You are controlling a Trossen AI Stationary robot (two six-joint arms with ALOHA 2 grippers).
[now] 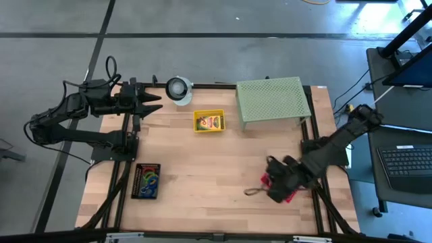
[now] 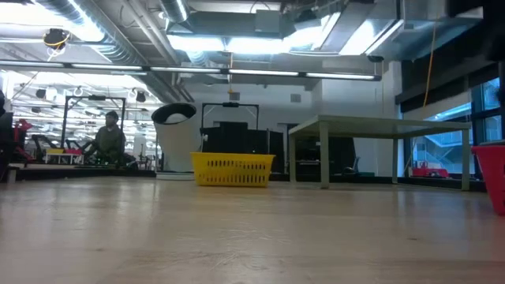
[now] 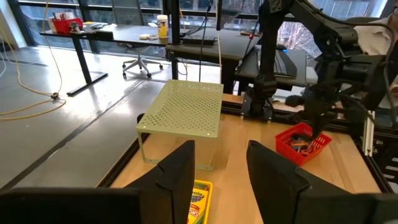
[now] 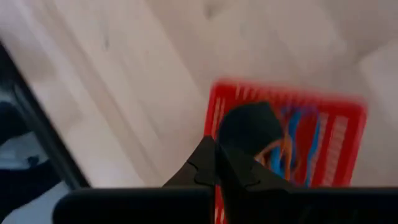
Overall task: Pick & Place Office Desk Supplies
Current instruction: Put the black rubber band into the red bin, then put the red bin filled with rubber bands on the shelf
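Two containers already hold supplies: crayon boxes in the yellow basket (image 1: 208, 121) at twelve o'clock, rubber bands in the red basket (image 3: 302, 142) at four o'clock. Right gripper (image 1: 273, 181) hangs over it, fingers closed; left gripper (image 1: 150, 102) waits at ten o'clock, open. Black tray (image 1: 146, 180) looks unsorted.

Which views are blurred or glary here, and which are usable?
Right wrist view: motion-smeared, the red basket streaked, edges soft. Low view: ceiling lights blow out; the yellow basket and green stand read clearly. High view: even light, sharp. Left wrist view: sharp, though the bright windows wash out the far room.
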